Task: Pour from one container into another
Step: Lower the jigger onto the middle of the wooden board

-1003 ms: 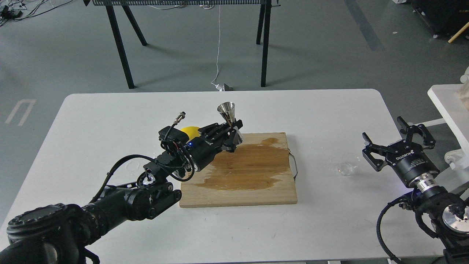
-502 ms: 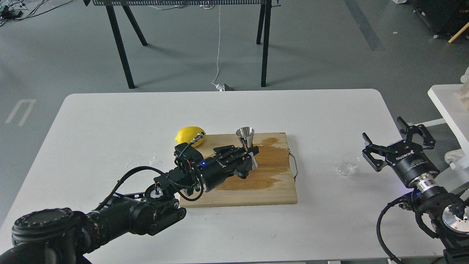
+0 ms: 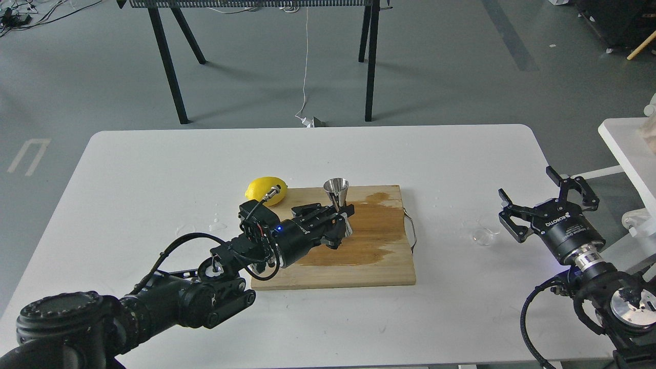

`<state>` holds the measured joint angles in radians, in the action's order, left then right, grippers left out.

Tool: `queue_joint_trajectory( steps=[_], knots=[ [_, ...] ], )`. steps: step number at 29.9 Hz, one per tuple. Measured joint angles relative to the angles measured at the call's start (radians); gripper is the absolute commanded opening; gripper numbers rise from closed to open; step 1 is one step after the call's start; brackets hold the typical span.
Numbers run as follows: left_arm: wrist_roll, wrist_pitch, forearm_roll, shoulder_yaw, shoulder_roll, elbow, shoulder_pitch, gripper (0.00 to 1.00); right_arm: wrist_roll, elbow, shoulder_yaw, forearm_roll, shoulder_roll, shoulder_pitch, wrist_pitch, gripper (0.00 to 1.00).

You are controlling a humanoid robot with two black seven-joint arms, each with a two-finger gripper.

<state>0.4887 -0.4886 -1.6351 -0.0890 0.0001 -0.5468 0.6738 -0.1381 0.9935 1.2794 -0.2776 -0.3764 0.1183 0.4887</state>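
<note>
The steel jigger (image 3: pixel 338 197) is held tilted above the wooden cutting board (image 3: pixel 369 261). My left gripper (image 3: pixel 342 221) is shut on the jigger around its waist and lower cone. The clear glass cup (image 3: pixel 486 229) sits on the white table (image 3: pixel 154 164) to the right of the board. My right gripper (image 3: pixel 544 193) is open, just right of the cup and not touching it.
A yellow lemon (image 3: pixel 265 190) lies on the table at the board's back left corner. The board carries a wide dark wet stain (image 3: pixel 359 241) and a wire handle (image 3: pixel 411 230) on its right side. A second white table (image 3: pixel 628 148) stands at the far right.
My left gripper has brought the jigger down and nearer to me, above the board, then shifted slightly left. My right gripper has moved a little left, toward the cup.
</note>
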Motion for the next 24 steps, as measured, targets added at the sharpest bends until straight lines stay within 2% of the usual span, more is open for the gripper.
queue_joint_trajectory(
  steps=[5, 10, 18, 24],
  knots=[
    [0.0, 0.0, 0.0, 0.0, 0.0, 0.007, 0.0, 0.18, 0.0, 0.0, 0.0, 0.0, 0.0, 0.001, 0.0, 0.99],
    [0.0, 0.0, 0.0, 0.0, 0.0, 0.007, 0.0, 0.28, 0.0, -0.001, 0.001, 0.0, -0.001, 0.0, 0.0, 0.99],
    [0.0, 0.0, 0.002, -0.002, 0.0, 0.007, 0.0, 0.33, 0.0, -0.001, 0.002, 0.0, -0.001, -0.002, 0.0, 0.99],
    [0.0, 0.0, 0.002, -0.002, 0.0, 0.007, 0.0, 0.41, 0.0, -0.001, 0.002, 0.0, 0.0, -0.002, 0.0, 0.99]
  ],
)
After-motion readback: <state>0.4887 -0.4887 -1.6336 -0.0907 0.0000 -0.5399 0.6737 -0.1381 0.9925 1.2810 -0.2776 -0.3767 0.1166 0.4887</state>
